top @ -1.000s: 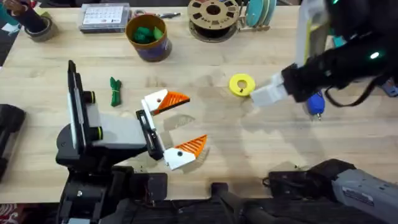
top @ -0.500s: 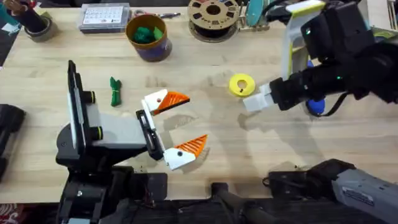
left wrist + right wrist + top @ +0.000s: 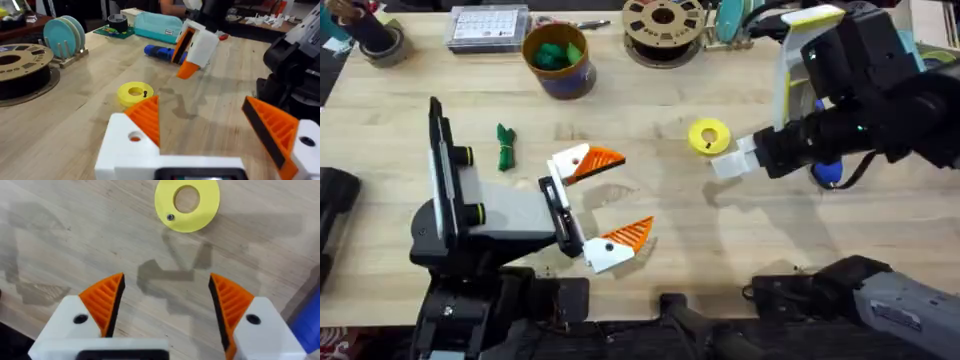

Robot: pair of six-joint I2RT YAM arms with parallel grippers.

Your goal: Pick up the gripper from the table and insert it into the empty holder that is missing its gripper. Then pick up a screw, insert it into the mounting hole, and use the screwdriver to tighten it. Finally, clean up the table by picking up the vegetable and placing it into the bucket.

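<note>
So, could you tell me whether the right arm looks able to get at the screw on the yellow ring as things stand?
Probably yes: the right end effector hangs open just short of the yellow ring, with bare table between and the screw uncovered.

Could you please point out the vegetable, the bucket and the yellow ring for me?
vegetable [image 3: 505, 147]: overhead view, on its pinched middle.
bucket [image 3: 563, 79]: overhead view, on its dark blue-purple front wall.
yellow ring [image 3: 198, 214]: right wrist view, on the flat yellow face below the centre hole.

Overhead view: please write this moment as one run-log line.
right gripper: open, above table beside yellow ring | left gripper: open | screwdriver: on table | vegetable: outside bucket
</note>
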